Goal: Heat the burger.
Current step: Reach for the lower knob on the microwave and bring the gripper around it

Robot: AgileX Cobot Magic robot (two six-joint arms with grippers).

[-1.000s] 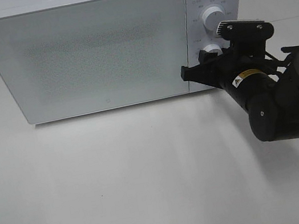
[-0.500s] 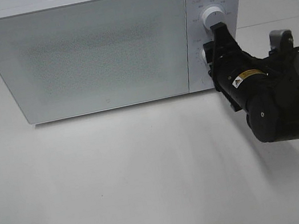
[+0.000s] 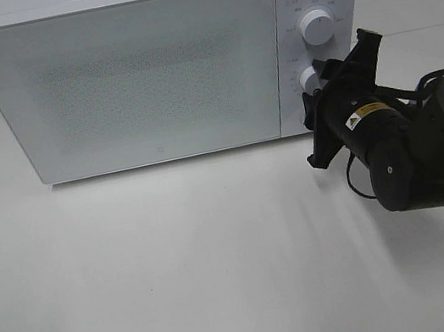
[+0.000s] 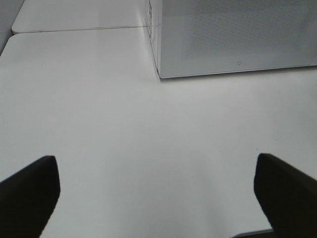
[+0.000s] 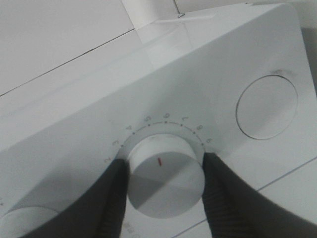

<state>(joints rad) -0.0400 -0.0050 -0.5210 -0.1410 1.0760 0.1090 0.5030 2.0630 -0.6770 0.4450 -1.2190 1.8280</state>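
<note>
Currently timer step: right hand [image 5: 166,184] clamps microwave's [image 3: 138,78] lower dial [image 5: 163,163]; left hand [image 4: 156,188] hangs open over surface [image 4: 99,109]. Next likely a steady twist, then release.

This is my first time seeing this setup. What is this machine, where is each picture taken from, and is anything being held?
It is a two-armed robot. One camera looks down from high up on a white microwave, door closed, standing on a white table. The other two cameras sit on the wrists. The left arm's fingers stand wide open above the table, holding nothing. The right arm's fingers clasp the microwave's lower dial, the numbered one. No burger shows anywhere.
</note>
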